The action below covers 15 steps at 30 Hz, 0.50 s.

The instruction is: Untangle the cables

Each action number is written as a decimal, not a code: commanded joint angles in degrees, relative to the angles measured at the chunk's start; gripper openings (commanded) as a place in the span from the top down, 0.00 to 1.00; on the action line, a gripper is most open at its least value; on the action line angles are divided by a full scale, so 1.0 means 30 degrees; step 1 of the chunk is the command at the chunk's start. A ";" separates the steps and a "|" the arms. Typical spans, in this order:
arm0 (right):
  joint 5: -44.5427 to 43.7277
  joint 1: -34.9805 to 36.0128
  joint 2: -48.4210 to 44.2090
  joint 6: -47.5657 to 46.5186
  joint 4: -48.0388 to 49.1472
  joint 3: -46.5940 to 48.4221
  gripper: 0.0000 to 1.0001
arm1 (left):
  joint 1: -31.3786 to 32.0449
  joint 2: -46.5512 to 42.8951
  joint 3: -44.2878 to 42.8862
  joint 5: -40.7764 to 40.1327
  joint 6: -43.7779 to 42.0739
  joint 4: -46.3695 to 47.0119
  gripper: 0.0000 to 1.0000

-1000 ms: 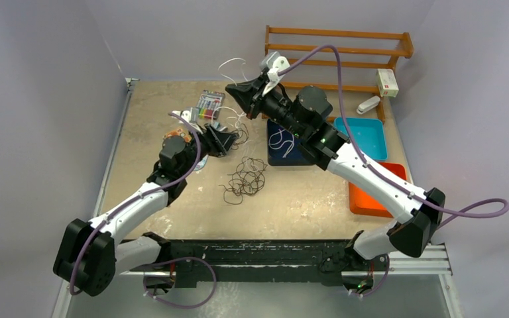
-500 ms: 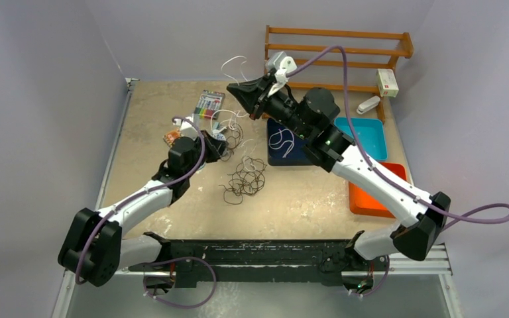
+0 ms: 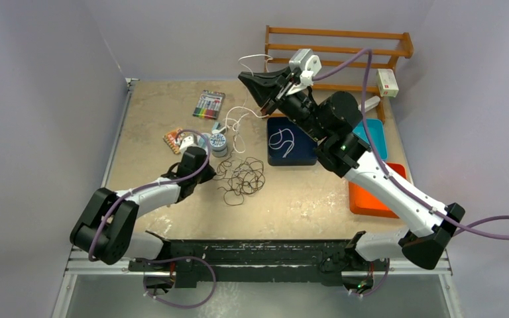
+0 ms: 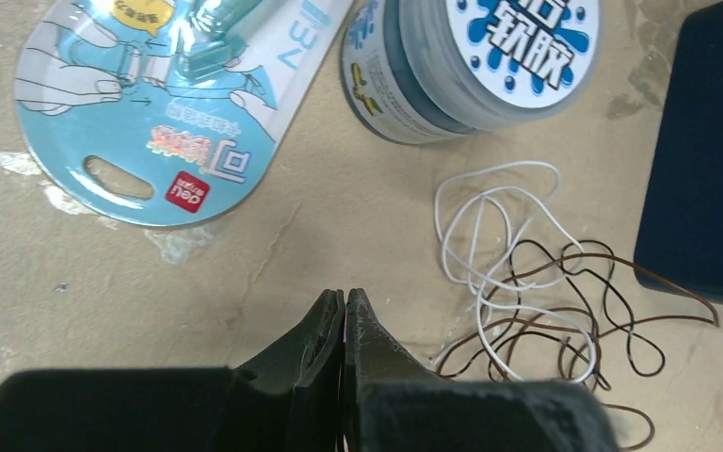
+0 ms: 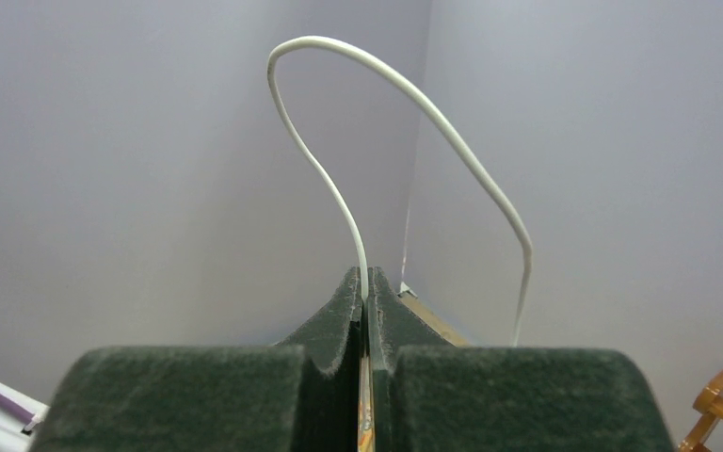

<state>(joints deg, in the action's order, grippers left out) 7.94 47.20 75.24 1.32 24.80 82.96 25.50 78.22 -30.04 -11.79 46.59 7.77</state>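
My right gripper [image 3: 246, 79] is raised at the back of the table, shut on a white cable [image 3: 238, 119]. That cable arcs over the fingertips [image 5: 306, 39] and trails down toward the table. A tangle of dark brown-black cables [image 3: 240, 175] lies in the middle, with white loops [image 4: 504, 167] lying across the dark strands [image 4: 555, 311]. My left gripper [image 3: 207, 167] sits low at the tangle's left edge. Its jaws [image 4: 345, 299] are shut with nothing showing between the tips, and the cables lie just to their right. Another white cable [image 3: 282, 140] lies in the navy tray [image 3: 305, 159].
A round tub [image 3: 219, 141] and a blue blister pack [image 4: 151, 104] lie just beyond my left gripper. A marker pack [image 3: 209, 105] is farther back. Teal [image 3: 374, 142] and orange [image 3: 364, 199] trays sit at the right, a wooden rack [image 3: 338, 40] at the back.
My left gripper has shut and drawn back from the tub toward the near left, sinking low. My right gripper has lifted and moved right, pulling the white cable with it.
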 commanded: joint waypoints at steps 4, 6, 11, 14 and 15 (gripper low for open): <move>-0.0895 -0.0030 -0.0816 -0.0528 0.1132 0.0186 1.00 | -0.0097 -0.0894 -0.0543 -0.1867 0.0129 -0.1089 1.00; -0.0840 -0.0030 -0.0768 -0.0521 0.1032 0.0096 1.00 | -0.0103 -0.1666 -0.0547 -0.1610 -0.0054 -0.1111 0.89; -0.0656 -0.0030 -0.0599 -0.0340 0.1051 -0.0259 1.00 | -0.0096 -0.4585 -0.0262 -0.0010 -0.0675 -0.0057 0.62; -0.0684 -0.0030 -0.0411 -0.0140 0.1108 -0.0333 1.00 | -0.0095 -0.6344 -0.0168 0.0496 -0.0961 0.0427 0.57; -0.0685 -0.0030 -0.0369 -0.0099 0.1117 -0.0361 1.00 | -0.0091 -0.6997 -0.0154 0.0590 -0.1030 0.0475 0.56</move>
<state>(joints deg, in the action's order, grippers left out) 6.72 47.20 74.91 0.86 24.77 82.04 25.50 63.46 -30.09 -12.51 45.45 4.75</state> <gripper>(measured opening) 0.008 0.424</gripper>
